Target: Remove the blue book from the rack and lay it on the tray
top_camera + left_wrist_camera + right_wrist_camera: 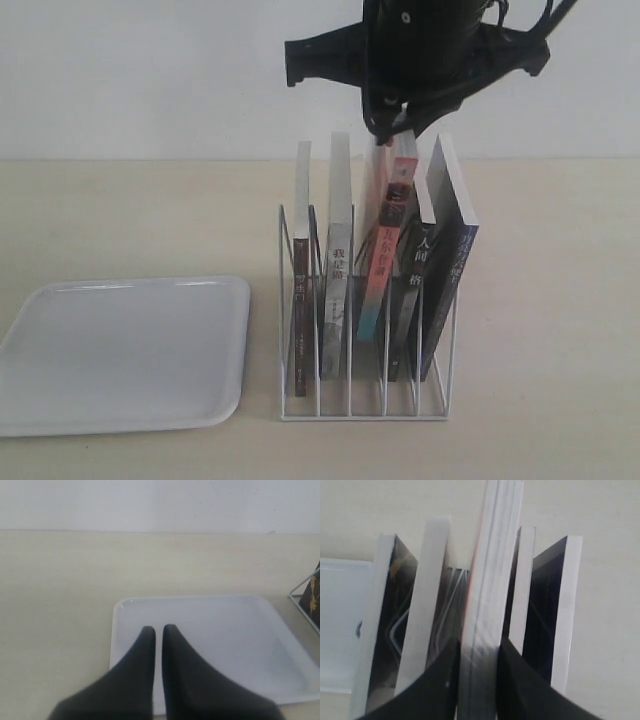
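- The rack (365,415) is standing on the pale table (560,300), a little toward 5 o'clock from the middle of the exterior view, and it is holding five books upright in its wire slots.
- The blue book (455,280) is sitting in the slot at the 3 o'clock end of the rack, with its dark spine facing the camera and its white page edges showing along the top. Neither gripper is touching it.
- The right gripper (390,128) is hanging at 12 o'clock above the rack, and its jaws are clamping the top edge of the red-and-teal-spined book (383,260) in the middle slot.
- That book is riding higher than its neighbours. In the right wrist view the two black fingers (445,680) are pressing on either side of its thick white page block (492,580).
- The black-spined book (410,300) is standing between the gripped book and the blue book.
- A brown-spined book (300,290) and a grey-spined book (337,290) are filling the two slots toward 9 o'clock.
- The tray (120,350) is lying flat at 8 o'clock in the exterior view, near the rack's 9 o'clock side but not touching it, and it is carrying nothing.
- The left gripper (158,630) is held back short of the tray, pointing toward it. Its fingers are drawn almost together, showing only a sliver of white between them, and they are gripping nothing.
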Action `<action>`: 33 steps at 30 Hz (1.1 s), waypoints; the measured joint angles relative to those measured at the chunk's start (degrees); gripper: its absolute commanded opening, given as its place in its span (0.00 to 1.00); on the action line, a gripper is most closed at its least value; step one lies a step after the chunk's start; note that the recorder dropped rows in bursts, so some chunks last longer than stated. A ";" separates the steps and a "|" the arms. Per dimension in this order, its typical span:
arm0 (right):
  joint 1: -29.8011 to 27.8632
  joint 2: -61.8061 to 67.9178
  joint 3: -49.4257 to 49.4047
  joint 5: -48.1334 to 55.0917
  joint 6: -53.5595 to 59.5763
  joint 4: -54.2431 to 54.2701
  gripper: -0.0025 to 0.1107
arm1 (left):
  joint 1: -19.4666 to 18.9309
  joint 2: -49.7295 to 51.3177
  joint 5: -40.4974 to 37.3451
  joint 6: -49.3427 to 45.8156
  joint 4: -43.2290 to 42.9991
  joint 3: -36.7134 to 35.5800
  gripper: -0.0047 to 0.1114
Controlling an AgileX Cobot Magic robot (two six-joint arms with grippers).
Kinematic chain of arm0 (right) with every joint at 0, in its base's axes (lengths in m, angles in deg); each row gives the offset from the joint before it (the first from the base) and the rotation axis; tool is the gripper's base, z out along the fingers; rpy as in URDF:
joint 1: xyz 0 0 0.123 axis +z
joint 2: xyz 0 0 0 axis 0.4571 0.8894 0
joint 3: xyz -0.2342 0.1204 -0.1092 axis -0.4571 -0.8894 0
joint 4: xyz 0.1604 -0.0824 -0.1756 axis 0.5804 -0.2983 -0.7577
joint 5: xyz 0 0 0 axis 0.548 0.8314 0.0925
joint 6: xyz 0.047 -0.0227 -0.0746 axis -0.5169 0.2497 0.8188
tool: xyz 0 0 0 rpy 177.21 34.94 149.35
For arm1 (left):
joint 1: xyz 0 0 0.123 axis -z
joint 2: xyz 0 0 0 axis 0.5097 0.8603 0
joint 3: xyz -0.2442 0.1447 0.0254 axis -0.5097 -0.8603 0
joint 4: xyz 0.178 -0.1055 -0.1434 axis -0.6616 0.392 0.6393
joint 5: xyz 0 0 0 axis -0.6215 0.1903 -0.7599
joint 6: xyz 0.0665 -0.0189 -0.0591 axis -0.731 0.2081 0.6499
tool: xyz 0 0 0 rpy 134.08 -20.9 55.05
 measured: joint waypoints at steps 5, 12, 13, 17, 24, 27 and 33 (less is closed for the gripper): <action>0.00 0.00 -2.60 -0.70 -0.90 0.26 0.02 | 0.00 0.00 0.00 0.00 0.00 0.00 0.08; 0.00 0.00 -4.75 -2.01 -1.61 0.40 0.02 | 0.00 0.00 0.00 0.00 0.00 0.00 0.08; 0.00 0.00 -4.90 -2.13 -1.64 0.40 0.02 | 0.00 0.00 0.00 0.00 0.00 0.00 0.08; 0.00 0.00 -5.02 -2.22 -1.86 0.70 0.02 | 0.00 0.00 0.00 0.00 0.00 0.00 0.08; 0.00 0.53 -5.02 -2.25 -1.86 1.60 0.02 | 0.00 0.00 0.00 0.00 0.00 0.00 0.08; 0.00 1.57 -5.02 -2.06 -1.98 1.73 0.02 | 0.00 0.00 0.00 0.00 0.00 0.00 0.08; 0.00 3.22 -5.15 -1.71 -1.98 2.17 0.03 | 0.00 0.00 0.00 0.00 0.00 0.00 0.08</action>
